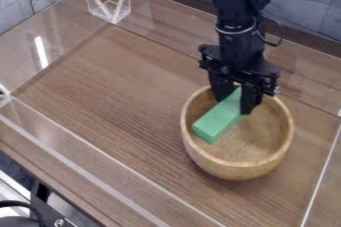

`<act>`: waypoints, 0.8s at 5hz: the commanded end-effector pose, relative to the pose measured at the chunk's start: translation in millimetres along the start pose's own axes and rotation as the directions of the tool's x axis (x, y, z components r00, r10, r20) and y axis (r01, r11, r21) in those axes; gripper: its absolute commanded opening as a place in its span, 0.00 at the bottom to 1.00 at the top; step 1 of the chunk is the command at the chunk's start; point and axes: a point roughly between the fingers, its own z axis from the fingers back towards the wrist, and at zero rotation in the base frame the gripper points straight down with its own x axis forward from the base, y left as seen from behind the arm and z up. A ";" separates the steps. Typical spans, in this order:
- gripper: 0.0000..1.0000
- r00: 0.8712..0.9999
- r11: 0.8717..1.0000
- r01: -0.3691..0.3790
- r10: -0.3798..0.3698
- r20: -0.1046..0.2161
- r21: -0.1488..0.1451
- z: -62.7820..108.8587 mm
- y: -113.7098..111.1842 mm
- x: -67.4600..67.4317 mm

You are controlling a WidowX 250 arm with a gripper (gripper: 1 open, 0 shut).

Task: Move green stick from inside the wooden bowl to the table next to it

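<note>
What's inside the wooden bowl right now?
The green stick, tilted, its upper end gripped by the tool, inside the wooden bowl. The bowl floor beneath the stick is hidden.

Bright-green stick (pixel 217 120), light tan grained bowl (pixel 240 161), dark brown wood-grain table (pixel 120 82)

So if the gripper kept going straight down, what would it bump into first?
The gripper points down, shut on the green stick. The stick's low end would probably hit the bowl floor first, though depth is unclear.
</note>
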 end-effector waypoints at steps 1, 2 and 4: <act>0.00 1.000 1.000 0.015 -0.015 0.026 0.002 16.8 -1.4 -0.4; 0.00 1.000 1.000 0.020 -0.020 0.024 0.000 25.7 -4.0 -4.9; 0.00 0.997 0.997 0.073 -0.073 0.016 -0.006 32.3 -1.0 2.6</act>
